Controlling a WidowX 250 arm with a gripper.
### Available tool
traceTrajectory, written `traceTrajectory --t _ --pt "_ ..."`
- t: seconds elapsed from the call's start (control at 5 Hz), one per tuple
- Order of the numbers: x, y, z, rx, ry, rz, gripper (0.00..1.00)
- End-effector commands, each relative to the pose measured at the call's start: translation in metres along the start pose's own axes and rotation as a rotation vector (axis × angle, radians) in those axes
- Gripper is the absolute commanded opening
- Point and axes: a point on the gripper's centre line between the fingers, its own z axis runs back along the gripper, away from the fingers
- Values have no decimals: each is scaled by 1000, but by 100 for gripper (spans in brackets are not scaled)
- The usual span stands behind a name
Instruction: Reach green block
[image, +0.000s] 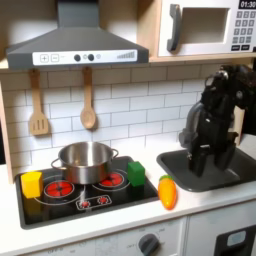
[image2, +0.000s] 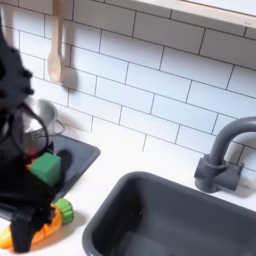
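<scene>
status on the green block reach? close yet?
Not there yet. Done: nothing visibly finished; the green block stands untouched on the stove's right edge, near the orange carrot toy. In hand: the gripper hangs over the sink, off to the block's right in the first exterior view. Left: cross the gap to the block. Jaws are open.
</scene>
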Motion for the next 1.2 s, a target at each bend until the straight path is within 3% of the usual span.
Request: traceTrajectory --t 0.0,0.6,1.0 --pt "27 4 -6 25 -11 22 100" --pt "72 13 -17 36 -20 53 100" --pt "96 23 -25 46 -25 31 100"
